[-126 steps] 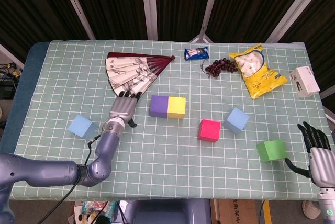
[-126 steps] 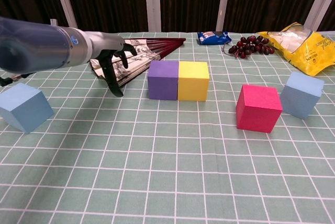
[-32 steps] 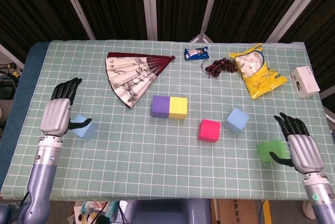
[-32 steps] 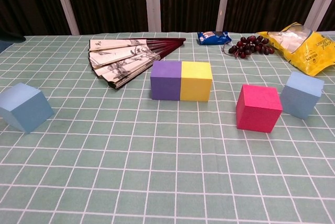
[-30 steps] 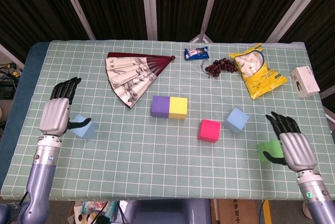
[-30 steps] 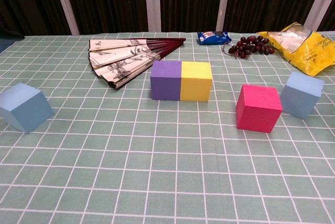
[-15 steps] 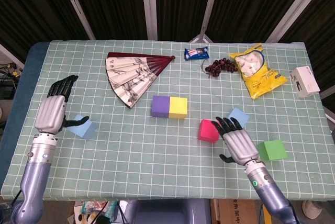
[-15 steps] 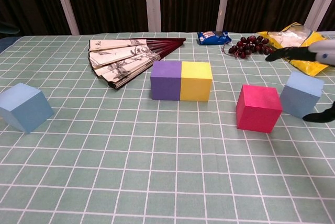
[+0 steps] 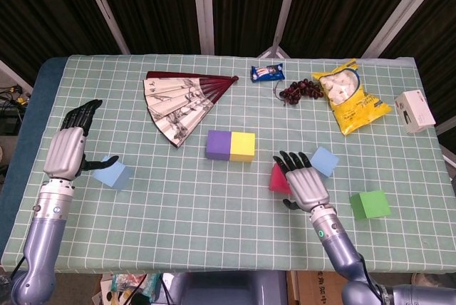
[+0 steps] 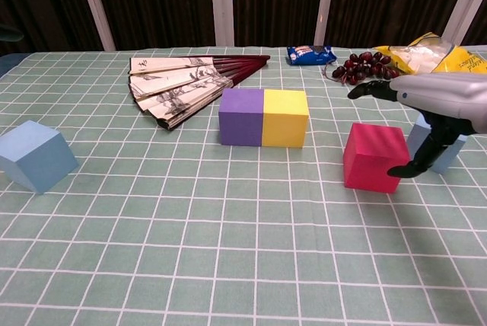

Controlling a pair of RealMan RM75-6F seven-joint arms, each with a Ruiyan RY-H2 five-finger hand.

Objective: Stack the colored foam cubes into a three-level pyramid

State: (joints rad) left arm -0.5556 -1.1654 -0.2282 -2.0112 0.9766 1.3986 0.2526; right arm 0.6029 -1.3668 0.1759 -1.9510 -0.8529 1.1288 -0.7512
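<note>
Right hand [image 9: 308,185], fingers spread & holding nothing, hovers over the pink cube [image 10: 374,157] at centre-right of tabletop [image 9: 214,212]; left hand [image 9: 65,150], also released, sits at 9 o'clock by a light-blue cube [image 9: 112,172]. Step looks like base-row building: next, close on pink & set it at 3 o'clock of the yellow cube [image 9: 242,146], which touches the purple cube [image 9: 217,145]. Green cube [image 9: 370,204] & other blue cube [image 9: 324,160] wait at right.

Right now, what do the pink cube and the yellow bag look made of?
Pink cube: apparently foam, matte, faintly grainy faces with no shine. Yellow bag: probably thin plastic film, glossy and crinkled, with a clear window showing pale contents.
</note>
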